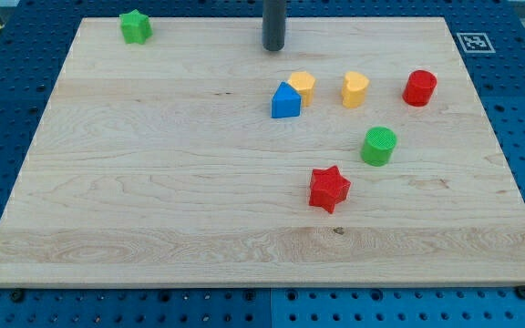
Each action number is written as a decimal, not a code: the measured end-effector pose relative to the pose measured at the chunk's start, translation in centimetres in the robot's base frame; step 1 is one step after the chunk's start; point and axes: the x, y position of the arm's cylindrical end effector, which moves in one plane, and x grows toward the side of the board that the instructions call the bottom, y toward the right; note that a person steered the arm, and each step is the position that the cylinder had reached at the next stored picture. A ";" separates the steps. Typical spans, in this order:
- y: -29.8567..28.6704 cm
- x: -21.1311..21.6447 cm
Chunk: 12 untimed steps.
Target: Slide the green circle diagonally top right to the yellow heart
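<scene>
Green circle (379, 146) light, rigid, slides easily on desk (153, 182); well below-right of my tip (273, 48). End effector bare rod, grasping nothing. Push contact: its lower-left side, toward yellow heart (355, 89).

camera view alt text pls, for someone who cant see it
My tip sits near the wooden board's top edge, touching no block. The green circle lies below the yellow heart, between a yellow block with blue block and a red cylinder.
</scene>
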 end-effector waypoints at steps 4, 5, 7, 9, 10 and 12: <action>-2.8 10.1; -2.8 10.1; -2.8 10.1; -0.7 14.3; 0.0 19.5; 9.9 22.8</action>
